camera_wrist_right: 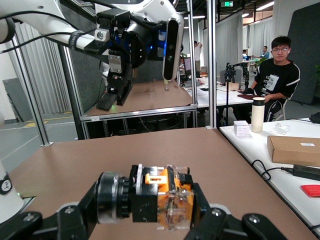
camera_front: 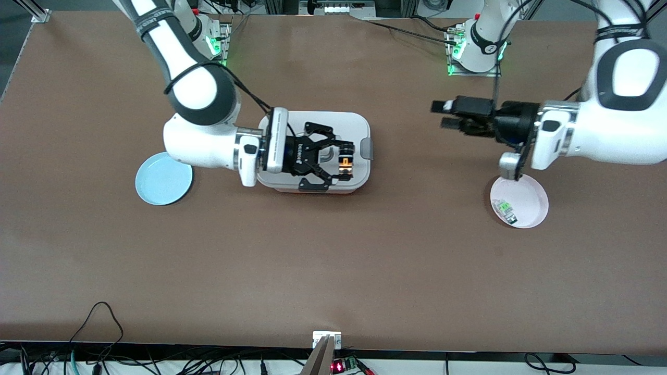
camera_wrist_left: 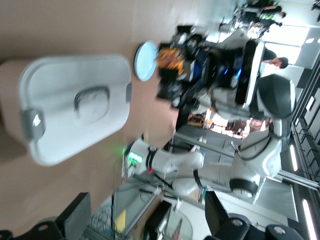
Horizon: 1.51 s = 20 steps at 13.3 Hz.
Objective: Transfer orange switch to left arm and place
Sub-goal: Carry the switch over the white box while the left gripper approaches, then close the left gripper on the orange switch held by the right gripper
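Presently on record: right gripper (camera_front: 341, 162), a black claw type, in the air over the box (camera_front: 365, 130), jaws pinching the orange switch (camera_front: 344, 161); the right wrist view shows the switch (camera_wrist_right: 157, 199) crosswise between the claw tips, black cylindrical body at one end, orange block with a clear part at the other. Box: large white rounded-rectangular container, lid on, grey latch (camera_front: 367, 149) on the end toward the left arm, standing mid-table; in the left wrist view the box (camera_wrist_left: 65, 95) shows its grey-rimmed lid handle (camera_wrist_left: 91, 96) and a second grey latch (camera_wrist_left: 31, 123). Left gripper (camera_front: 443, 115), slim black type, level in the air over bare table (camera_front: 333, 271) at about 3 o'clock from the box and well apart from it, fingers pointing toward the right gripper; its jaws are spread with nothing between them, two dark finger pads (camera_wrist_left: 75, 215) showing apart in the left wrist view. Blue plate (camera_front: 163, 178): round, on the table at about 9 o'clock from the box, partly under the right arm. Pink plate (camera_front: 526, 198): round, at about 4 o'clock from the box, toward the left arm's end of the table, under the left arm's wrist, holding one small green-and-clear component (camera_front: 505, 210).
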### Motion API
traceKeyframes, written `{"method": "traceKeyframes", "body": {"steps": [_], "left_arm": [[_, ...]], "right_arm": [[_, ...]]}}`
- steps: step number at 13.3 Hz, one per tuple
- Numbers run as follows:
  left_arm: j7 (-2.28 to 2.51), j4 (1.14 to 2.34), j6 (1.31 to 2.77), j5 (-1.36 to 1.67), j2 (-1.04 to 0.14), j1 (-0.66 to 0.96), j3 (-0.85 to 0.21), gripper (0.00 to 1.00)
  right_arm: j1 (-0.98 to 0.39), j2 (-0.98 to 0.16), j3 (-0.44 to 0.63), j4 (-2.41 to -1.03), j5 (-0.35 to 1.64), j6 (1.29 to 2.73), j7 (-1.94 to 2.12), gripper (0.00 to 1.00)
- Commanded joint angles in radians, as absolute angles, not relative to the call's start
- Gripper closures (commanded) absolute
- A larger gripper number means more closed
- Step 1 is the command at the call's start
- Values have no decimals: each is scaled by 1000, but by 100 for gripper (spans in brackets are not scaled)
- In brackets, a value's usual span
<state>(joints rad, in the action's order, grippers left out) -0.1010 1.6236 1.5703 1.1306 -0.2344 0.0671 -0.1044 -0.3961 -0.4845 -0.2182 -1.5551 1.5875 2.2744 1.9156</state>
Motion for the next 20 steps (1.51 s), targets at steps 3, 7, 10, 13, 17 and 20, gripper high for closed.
{"method": "traceKeyframes", "body": {"steps": [3,7,10,13,17,20], "left_arm": [[-336,1698,1870,1242,-222,83,-229,0],[-406,1698,1939,1295,-268,77,-230,0],[-520,1709,1934,1357,-293,38,-230,0],[-532,1787,1940,1519,-291,41,-232,0],[-532,1799,1989,1608,-311,57,-242,0],[-534,1793,2039,1620,-324,87,-250,2]], "right_arm": [[-463,-520,-216,-1489,1637,2374,1921,60],[-462,-520,-216,-1486,1649,2382,1921,60],[-456,-514,-216,-1482,1649,2381,1913,61],[-459,-515,-216,-1483,1648,2381,1913,61],[-457,-514,-216,-1483,1647,2381,1913,61],[-457,-515,-216,-1483,1647,2381,1913,61]]}}
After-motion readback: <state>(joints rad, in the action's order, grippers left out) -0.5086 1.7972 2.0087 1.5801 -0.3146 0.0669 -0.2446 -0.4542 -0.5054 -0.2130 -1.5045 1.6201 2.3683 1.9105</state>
